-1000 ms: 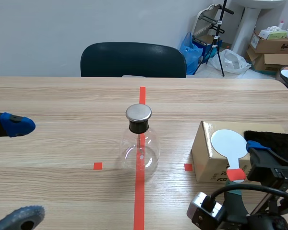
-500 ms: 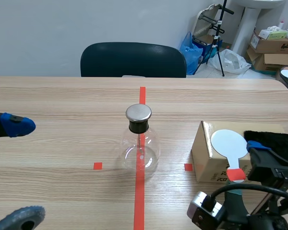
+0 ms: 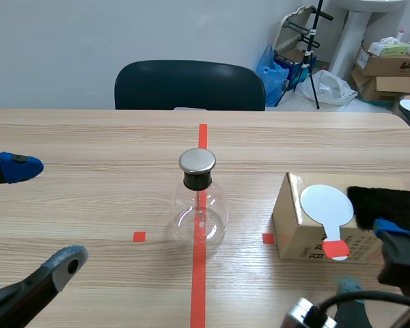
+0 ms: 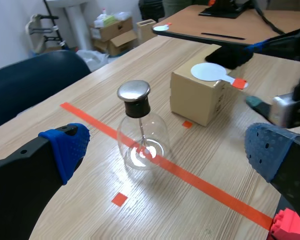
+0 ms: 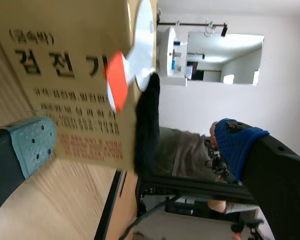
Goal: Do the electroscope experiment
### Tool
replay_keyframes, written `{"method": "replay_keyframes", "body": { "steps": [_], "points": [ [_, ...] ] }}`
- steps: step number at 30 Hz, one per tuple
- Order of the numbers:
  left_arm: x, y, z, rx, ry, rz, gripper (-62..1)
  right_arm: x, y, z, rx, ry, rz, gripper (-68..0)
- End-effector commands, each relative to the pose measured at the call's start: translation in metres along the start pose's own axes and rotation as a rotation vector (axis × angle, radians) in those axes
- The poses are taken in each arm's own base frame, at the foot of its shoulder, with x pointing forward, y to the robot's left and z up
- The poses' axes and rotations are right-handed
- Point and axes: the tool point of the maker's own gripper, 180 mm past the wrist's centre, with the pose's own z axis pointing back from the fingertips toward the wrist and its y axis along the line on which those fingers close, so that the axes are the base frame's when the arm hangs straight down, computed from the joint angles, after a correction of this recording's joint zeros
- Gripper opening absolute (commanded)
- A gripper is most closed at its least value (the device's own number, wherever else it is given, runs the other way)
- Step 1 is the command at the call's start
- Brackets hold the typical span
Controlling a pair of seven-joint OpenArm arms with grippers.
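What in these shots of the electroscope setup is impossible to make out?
What hangs inside the flask: scene and left wrist views, too small, lost in glare.
The black cloth on the box: scene view, near end hidden behind the right hand.
The box's small print: right wrist view, blurred, partly covered by the red handle of the paddle.

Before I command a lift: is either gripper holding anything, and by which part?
Nothing is held. The left gripper and right gripper are both open; the white paddle lies on the box.
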Motion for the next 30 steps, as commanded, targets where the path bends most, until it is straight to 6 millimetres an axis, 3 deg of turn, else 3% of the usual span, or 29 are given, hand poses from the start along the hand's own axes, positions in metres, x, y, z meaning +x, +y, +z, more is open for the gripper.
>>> {"method": "replay_keyframes", "body": {
  "steps": [1,6,12,17,22,30],
  "points": [
    [0.002,0.001,-0.001,0.037,-0.022,0.021,1.4,-0.002,-0.019,0.009,-0.066,0.001,-0.003,0.4],
    [0.002,0.021,-0.001,0.203,-0.025,-0.01,1.4,0.002,-0.036,0.037,-0.061,-0.032,-0.102,0.4],
    [0.011,0.021,-0.012,0.242,0.052,-0.081,1.4,0.006,-0.067,0.052,-0.043,-0.088,-0.289,0.4],
    [0.022,0.018,-0.016,0.274,0.06,-0.072,1.4,-0.002,-0.095,0.037,0.006,-0.099,-0.552,0.4],
    [0.025,0.018,-0.015,0.298,0.057,-0.062,1.4,0.003,-0.114,0.017,0.081,-0.165,-0.791,0.4],
    [0.02,0.019,-0.015,0.302,0.087,-0.061,1.4,0.018,-0.133,-0.013,0.16,-0.269,-1.003,0.4]
  ]
}}
